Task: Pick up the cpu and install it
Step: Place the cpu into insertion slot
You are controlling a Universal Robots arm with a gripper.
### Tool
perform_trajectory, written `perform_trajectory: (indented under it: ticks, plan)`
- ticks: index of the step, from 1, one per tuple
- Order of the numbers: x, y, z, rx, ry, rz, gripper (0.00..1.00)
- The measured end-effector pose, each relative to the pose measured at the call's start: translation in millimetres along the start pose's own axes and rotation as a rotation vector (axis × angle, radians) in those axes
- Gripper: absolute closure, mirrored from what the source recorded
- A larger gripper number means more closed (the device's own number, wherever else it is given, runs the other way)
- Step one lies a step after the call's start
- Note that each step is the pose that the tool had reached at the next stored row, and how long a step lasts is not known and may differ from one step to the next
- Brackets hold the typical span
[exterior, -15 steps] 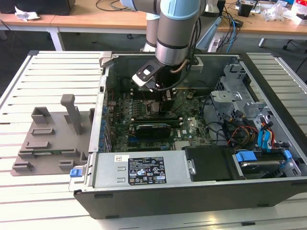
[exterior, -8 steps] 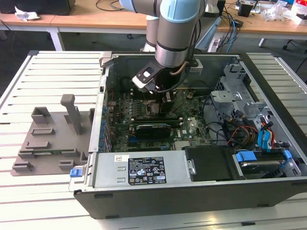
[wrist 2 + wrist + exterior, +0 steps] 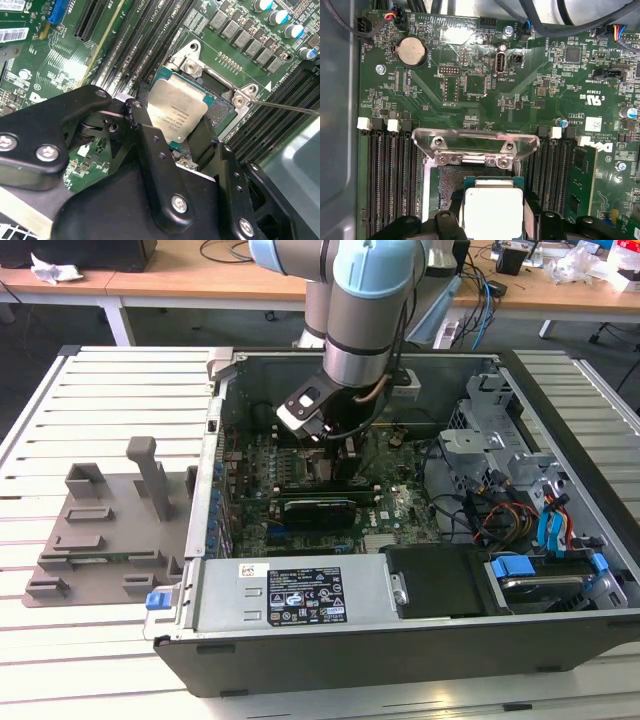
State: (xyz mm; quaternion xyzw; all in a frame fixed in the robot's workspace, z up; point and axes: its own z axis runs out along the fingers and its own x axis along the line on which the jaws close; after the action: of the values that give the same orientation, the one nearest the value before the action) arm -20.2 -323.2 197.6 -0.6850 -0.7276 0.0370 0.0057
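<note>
Right up close we see the gripper (image 3: 170, 122). Its black fingers (image 3: 145, 137) are closed tight on two sides of the cpu (image 3: 177, 112). The silver chip hangs just over the open cpu socket (image 3: 447, 192). It looks a bit tilted in the second wrist view, and we cannot tell if it touches the socket. The shiny metal socket frame (image 3: 475, 142) stands flipped up, out of the way. Memory slots (image 3: 390, 175) sit on both sides, on the green motherboard (image 3: 470, 75) inside the open computer case (image 3: 420, 650). We think the pick-up is done and the putting-in is under way. This step needs the chip flat and lined up square with the socket, with no hard pushing.
</note>
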Motion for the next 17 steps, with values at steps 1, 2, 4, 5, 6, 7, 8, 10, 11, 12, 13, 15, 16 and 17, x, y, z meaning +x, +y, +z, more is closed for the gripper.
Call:
perform_trajectory:
  ticks: [1,2,4,5,6,7,8,10,11,12,13,15,16,17]
  plan:
    - [0.8,0.2,0.3,-0.0005,0.0011,0.0,0.45]
    - [1.3,0.1,0.1,-0.0008,0.0009,0.0,0.45]
    - [2.8,0.2,-1.1,-0.0021,0.0014,0.0,0.45]
    - [3.1,0.3,-1.8,-0.0025,0.0015,0.0,0.45]
    - [3.7,0.3,-3.8,-0.0028,0.0012,0.0,0.45]
    - [3.6,0.0,-6.8,-0.0025,-0.0001,0.0,0.45]
    - [3.6,-0.2,-8.9,-0.0024,0.0004,0.0,0.45]
    - [3.4,-0.4,-12.1,-0.0026,-0.0006,0.0,0.45]
    - [3.9,-0.4,-12.2,-0.0025,-0.0008,0.0,0.45]
    - [4.4,-0.3,-12.2,-0.0025,-0.0009,0.001,0.45]
    - [5.6,-0.3,-12.3,-0.0025,-0.0009,0.001,0.45]
    - [6.0,1.7,-12.4,-0.0017,-0.0007,0.001,0.45]
    - [5.8,5.8,-12.7,0.0018,-0.0005,0.001,0.45]
    - [5.6,8.5,-12.9,0.0045,-0.0005,0.001,0.45]
